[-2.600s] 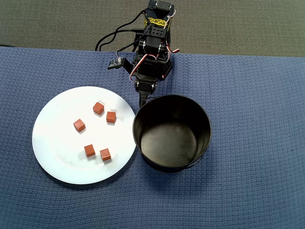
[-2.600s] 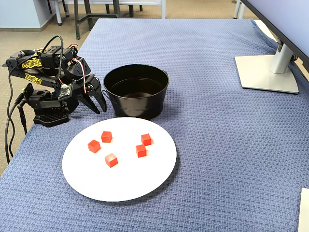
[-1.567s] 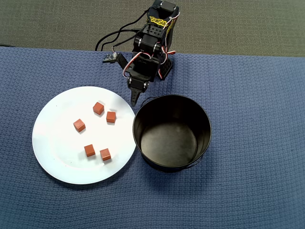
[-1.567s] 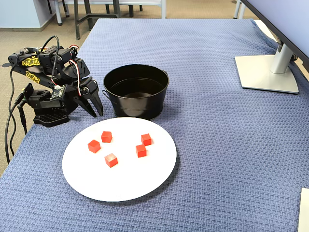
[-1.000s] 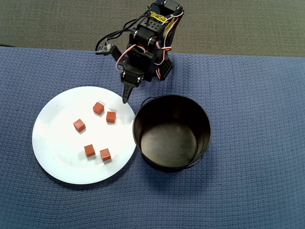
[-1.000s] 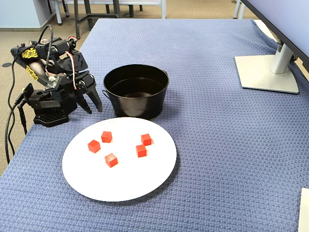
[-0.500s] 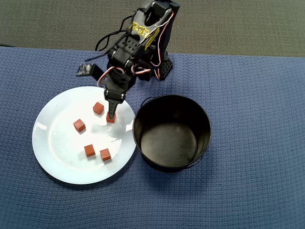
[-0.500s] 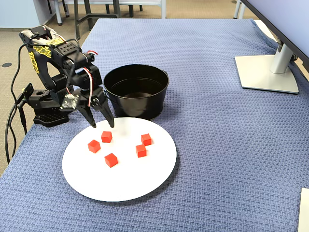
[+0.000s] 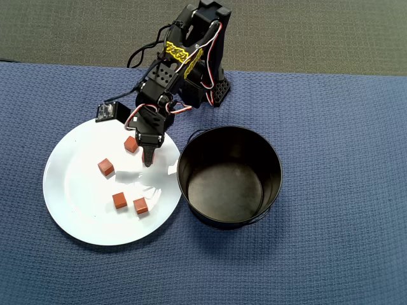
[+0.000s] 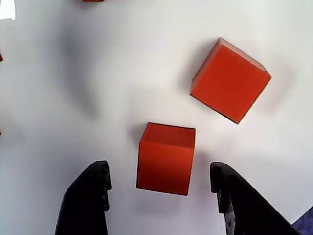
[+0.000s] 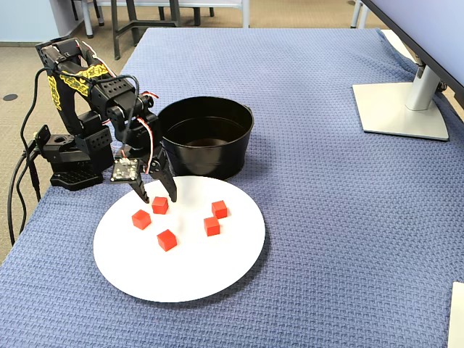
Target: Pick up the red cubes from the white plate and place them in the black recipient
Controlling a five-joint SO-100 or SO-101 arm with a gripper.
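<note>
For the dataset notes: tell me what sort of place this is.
Probably an office or lab desk: a blue cloth over the table, a monitor stand at one edge, carpet and chair legs behind.

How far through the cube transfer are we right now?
Nothing is delivered yet: the black pot looks empty. All five red cubes remain on the white plate. In hand: the open end effector straddles one cube in the wrist view, not yet closed. Left: grasp it, drop it in, then the other four.
</note>
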